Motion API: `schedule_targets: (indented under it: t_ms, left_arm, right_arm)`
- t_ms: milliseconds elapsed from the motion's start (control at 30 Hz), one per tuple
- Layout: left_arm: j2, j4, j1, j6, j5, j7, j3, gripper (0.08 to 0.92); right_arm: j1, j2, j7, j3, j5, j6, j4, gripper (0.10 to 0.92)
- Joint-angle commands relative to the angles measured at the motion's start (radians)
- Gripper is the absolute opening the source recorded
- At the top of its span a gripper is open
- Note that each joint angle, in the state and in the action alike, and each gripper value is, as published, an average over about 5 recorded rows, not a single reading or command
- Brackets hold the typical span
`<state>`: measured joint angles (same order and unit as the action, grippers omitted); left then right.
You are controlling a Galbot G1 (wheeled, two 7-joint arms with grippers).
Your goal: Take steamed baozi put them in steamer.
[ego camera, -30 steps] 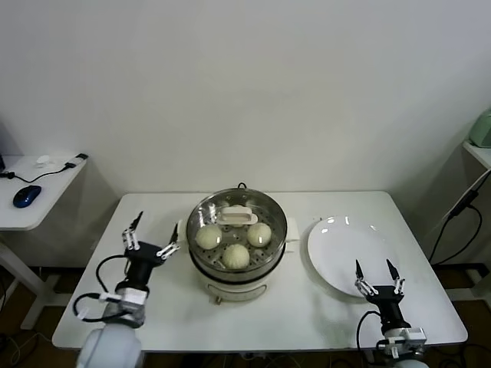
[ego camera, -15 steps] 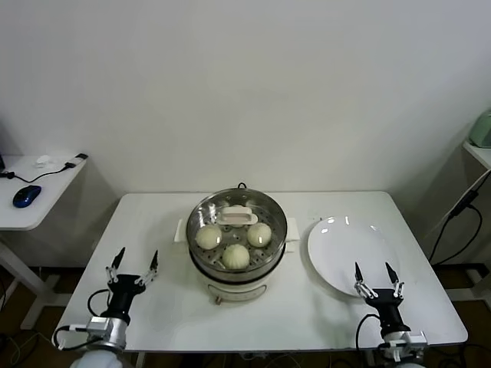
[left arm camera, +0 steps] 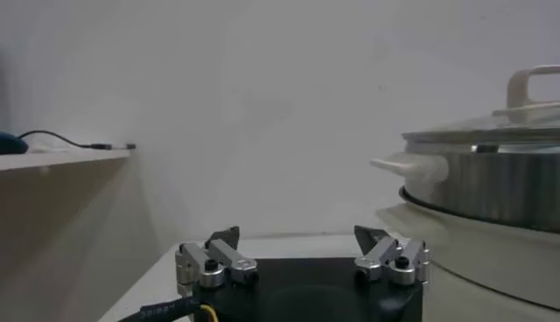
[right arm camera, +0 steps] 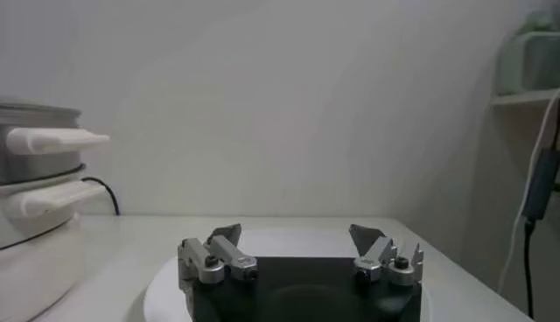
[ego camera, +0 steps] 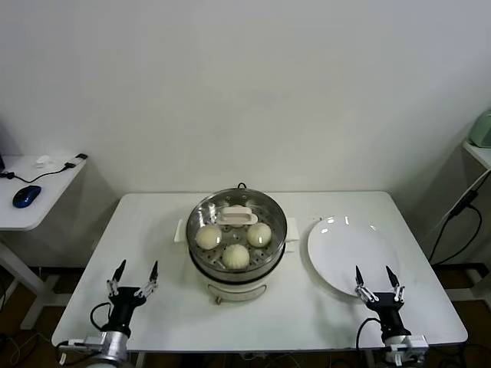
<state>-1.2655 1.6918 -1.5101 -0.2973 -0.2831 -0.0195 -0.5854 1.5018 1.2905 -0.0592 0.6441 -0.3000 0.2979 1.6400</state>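
The steamer [ego camera: 238,244] stands mid-table with a glass lid [ego camera: 238,218] on it. Three cream-white baozi show through the lid: one at the left [ego camera: 207,237], one at the front [ego camera: 236,255], one at the right [ego camera: 259,234]. My left gripper [ego camera: 133,277] is open and empty near the table's front left edge, well clear of the steamer [left arm camera: 490,201]. My right gripper [ego camera: 376,280] is open and empty at the front right, over the near rim of the white plate [ego camera: 349,253]. The steamer's side handles [right arm camera: 52,140] show in the right wrist view.
The white plate [right arm camera: 289,241] is bare. A side desk [ego camera: 38,188] with a blue mouse [ego camera: 27,195] stands off the table's left. A cable [ego camera: 460,215] hangs at the right. The table top [ego camera: 153,222] is white.
My left gripper has drawn back from beside the steamer to the table's front left edge and sunk lower. My right gripper has sunk slightly at the front right. The steamer and baozi have not moved.
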Motion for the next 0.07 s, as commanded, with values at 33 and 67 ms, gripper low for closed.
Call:
schedule_targets:
  t_ms: [33, 67]
  left_arm:
    - [0.003, -0.023, -0.007, -0.030, -0.032, -0.006, 0.003, 0.823]
    - [0.003, -0.023, -0.007, -0.030, -0.032, -0.006, 0.003, 0.823]
  right_arm:
    - [0.003, 0.000, 0.000, 0.002, -0.005, 0.003, 0.002, 0.823]
    - [0.003, -0.001, 0.000, 0.001, -0.005, 0.003, 0.002, 0.823]
